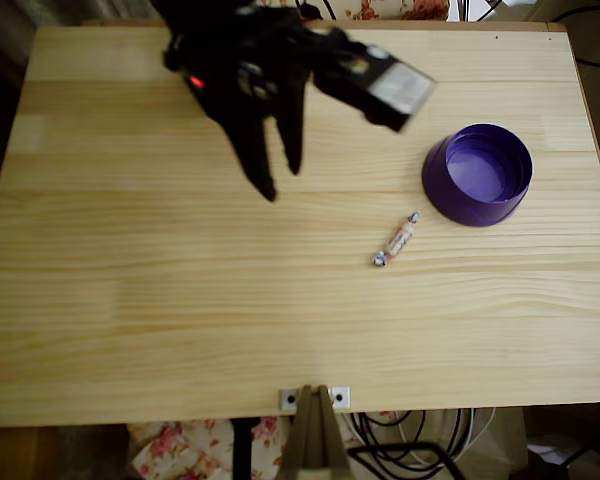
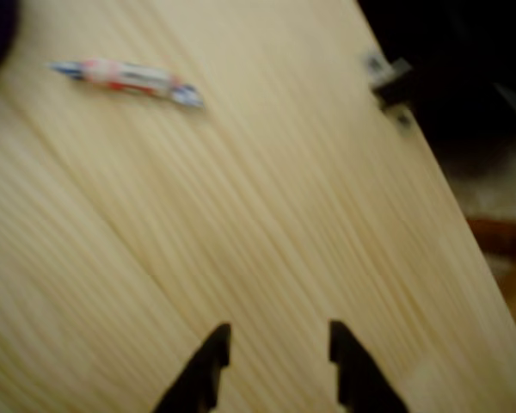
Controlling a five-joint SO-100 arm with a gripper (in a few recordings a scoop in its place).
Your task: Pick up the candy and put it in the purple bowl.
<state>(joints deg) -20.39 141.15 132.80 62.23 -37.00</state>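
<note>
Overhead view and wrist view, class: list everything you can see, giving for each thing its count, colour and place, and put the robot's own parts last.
table: one, pale wood, under everything.
purple bowl: one, glossy purple with a lighter inside, upright on the right of the table in the overhead view.
candy: one, whitish wrapper with red marks and twisted ends, lying flat on the wood just left of and below the bowl, apart from it; upper left in the wrist view.
metal bracket: one, silvery, at the table's near edge.
flowered cloth: one patch, below the near edge.
cables: several, dark, below the near edge.
claw: one, black, fingers apart, above the table, left of the candy.
</note>
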